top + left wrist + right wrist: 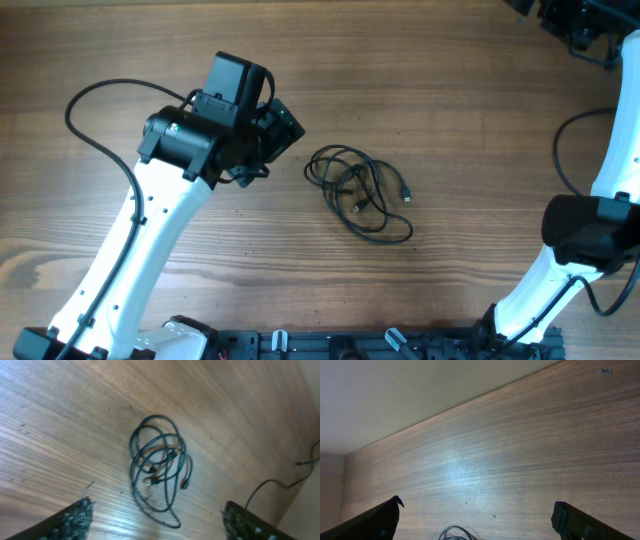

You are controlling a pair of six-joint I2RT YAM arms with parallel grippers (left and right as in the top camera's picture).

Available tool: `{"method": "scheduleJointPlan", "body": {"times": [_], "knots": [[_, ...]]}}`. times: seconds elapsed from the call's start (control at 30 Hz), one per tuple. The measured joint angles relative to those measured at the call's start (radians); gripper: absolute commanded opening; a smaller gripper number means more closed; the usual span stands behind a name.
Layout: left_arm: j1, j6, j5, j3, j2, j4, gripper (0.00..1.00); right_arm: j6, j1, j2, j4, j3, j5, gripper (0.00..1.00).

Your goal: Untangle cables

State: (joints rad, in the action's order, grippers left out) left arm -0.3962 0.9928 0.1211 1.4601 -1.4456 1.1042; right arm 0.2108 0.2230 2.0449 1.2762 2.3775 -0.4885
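Observation:
The cables (358,190) are thin black cords with small plugs, lying tangled in loose loops on the wooden table, right of centre. My left gripper (288,130) is open and empty, just left of the bundle and apart from it. In the left wrist view the cables (159,467) lie ahead of and between the spread fingers (157,522), with the lowest loop reaching between them. My right gripper (477,520) is open and empty; only the top of a cable loop (455,533) shows at the bottom edge of its view. In the overhead view the right gripper's fingers show at the top edge, partly cut off.
A thick black robot wire (100,92) arcs off the left arm, and another (562,150) hangs by the right arm (585,230). The black right gripper sits at the top right corner. The table's far edge (445,410) shows in the right wrist view.

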Motion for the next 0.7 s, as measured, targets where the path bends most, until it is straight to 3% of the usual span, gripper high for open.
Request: {"method": "scheduleJointPlan", "body": {"times": [0.17, 0.27, 0.7], "knots": [[-0.003, 0.057, 0.0, -0.205, -0.004, -0.15, 0.88, 0.0, 0.0, 0.0, 0.002, 0.0, 0.0, 1.0], [-0.039, 0.089, 0.0, -0.33, -0.009, -0.288, 0.8, 0.0, 0.0, 0.0, 0.005, 0.0, 0.001, 1.0], [-0.05, 0.19, -0.019, -0.405, -0.01, -0.299, 0.73, 0.0, 0.0, 0.0, 0.012, 0.0, 0.003, 1.0]]}}
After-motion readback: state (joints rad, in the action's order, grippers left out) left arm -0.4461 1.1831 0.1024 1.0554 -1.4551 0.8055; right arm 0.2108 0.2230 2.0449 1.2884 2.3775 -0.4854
